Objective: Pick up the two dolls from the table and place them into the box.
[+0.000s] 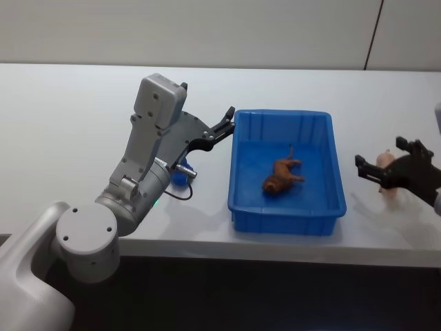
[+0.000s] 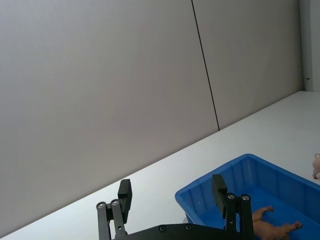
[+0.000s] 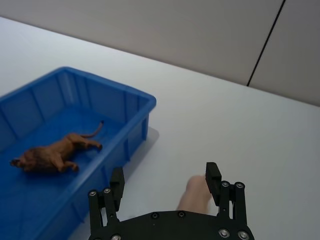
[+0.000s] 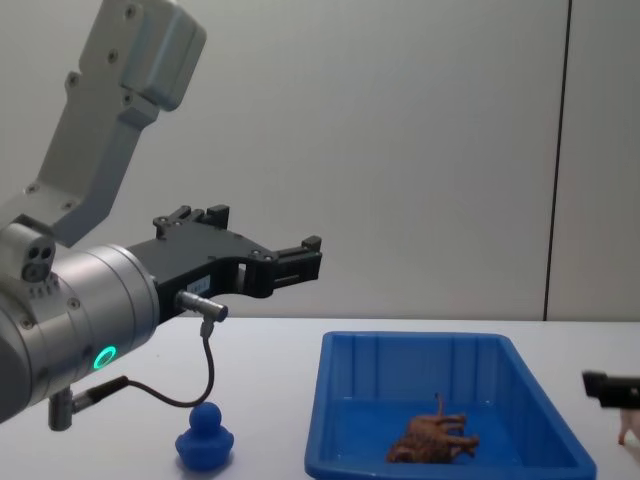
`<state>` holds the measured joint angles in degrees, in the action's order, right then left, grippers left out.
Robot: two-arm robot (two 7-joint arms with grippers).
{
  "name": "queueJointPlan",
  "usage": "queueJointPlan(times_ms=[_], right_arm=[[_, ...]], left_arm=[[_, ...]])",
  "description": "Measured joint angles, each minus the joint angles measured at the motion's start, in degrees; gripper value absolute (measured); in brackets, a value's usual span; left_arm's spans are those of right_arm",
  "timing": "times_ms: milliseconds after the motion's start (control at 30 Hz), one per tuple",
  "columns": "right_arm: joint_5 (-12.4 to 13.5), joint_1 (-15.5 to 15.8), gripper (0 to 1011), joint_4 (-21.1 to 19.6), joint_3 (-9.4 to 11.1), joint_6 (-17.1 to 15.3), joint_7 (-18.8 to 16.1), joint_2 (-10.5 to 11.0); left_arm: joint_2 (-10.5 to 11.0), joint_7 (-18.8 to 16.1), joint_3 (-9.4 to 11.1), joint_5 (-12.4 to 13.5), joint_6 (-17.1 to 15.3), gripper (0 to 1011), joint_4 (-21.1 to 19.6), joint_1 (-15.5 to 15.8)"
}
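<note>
The blue box (image 1: 282, 224) stood close to the front edge of the white tabletop (image 1: 69, 117). The brown lion doll (image 1: 282, 176) lay on its side inside the box, about in the middle of the floor, with its tail toward the far wall.

The pink pig doll (image 1: 390, 188) was on the tabletop to the right of the box, apart from the right wall. The right gripper (image 1: 379, 154) hovered over the pig with its jaws spread open. In the right wrist view the pig (image 3: 192, 197) showed below the gap between the jaws, closer to one finger (image 3: 212, 175); whether it touched was not possible to tell.

The left gripper (image 1: 226, 123) hung above the tabletop beside the far left corner of the box, its jaws open and holding nothing. A small blue duck toy (image 4: 205, 438) sat on the tabletop under the left arm.
</note>
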<state>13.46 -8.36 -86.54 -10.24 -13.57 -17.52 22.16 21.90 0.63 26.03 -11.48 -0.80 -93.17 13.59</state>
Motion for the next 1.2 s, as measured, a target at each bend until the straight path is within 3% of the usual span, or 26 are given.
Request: queueJointPlan(times_ms=[500, 1033, 1200], right_arm=[[-1.8, 1.6, 1001, 2.0, -0.1, -0.7, 3.5, 0.2], [-1.2, 1.3, 1001, 4.4, -0.3, -0.9, 4.3, -0.4], [-1.0, 0.8, 929, 5.5, -0.4, -0.9, 4.3, -0.7]], left_arm=[[0.0, 0.0, 0.0, 0.0, 0.0, 1001, 0.0, 0.0], [0.0, 0.0, 0.0, 0.0, 0.0, 1001, 0.0, 0.0], [0.0, 0.0, 0.0, 0.0, 0.0, 1001, 0.0, 0.0]])
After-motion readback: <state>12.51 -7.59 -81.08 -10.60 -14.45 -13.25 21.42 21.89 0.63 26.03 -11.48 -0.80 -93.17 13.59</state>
